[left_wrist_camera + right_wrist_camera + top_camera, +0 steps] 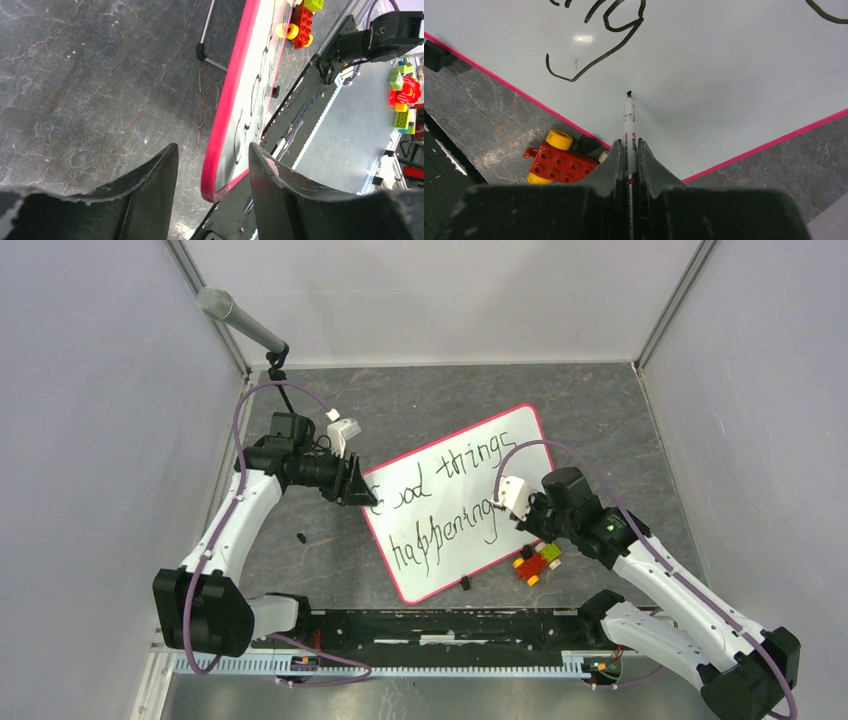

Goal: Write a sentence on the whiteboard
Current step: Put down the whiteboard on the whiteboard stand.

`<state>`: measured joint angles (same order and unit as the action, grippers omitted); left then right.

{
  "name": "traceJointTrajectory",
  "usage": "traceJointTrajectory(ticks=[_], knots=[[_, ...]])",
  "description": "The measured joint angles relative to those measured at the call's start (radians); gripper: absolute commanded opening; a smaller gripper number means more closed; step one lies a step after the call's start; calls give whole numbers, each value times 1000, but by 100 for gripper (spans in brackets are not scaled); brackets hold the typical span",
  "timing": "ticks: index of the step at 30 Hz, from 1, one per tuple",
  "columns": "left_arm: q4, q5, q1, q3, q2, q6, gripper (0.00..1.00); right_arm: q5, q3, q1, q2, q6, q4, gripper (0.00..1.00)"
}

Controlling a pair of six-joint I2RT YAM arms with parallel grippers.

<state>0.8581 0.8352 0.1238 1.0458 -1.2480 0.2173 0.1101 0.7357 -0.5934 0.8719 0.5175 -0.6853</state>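
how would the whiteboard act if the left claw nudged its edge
Probably stiff: the whiteboard is propped at a slant with a straight pink rim. Thin and propped up, it could well rock or tip. It might bump the toy bricks beside its near edge.

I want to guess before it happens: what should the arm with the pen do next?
Probably lift the marker away from the whiteboard: the sentence looks finished, and the right gripper holds the tip just past its last g.
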Motion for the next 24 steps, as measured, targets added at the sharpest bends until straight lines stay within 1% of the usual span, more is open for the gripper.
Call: traceJointTrajectory(ticks=[9,12,14,17,18,24], knots=[[1,-22,0,-8,5,5,61,-18,-14,0,2,3,10,0],[1,-23,0,-8,13,5,64,-16,-13,0,2,3,8,0],[2,-23,0,-8,22,5,69,-10,-3,0,2,3,-4,0],[14,-24,0,-3,41,5,76,10,34,0,2,3,-29,0],[23,-25,-3,5,47,5,77,20,55,0,2,4,-40,0],[71,-30,-49,77,117,8,77,106,183,0,4,14,-56,0]])
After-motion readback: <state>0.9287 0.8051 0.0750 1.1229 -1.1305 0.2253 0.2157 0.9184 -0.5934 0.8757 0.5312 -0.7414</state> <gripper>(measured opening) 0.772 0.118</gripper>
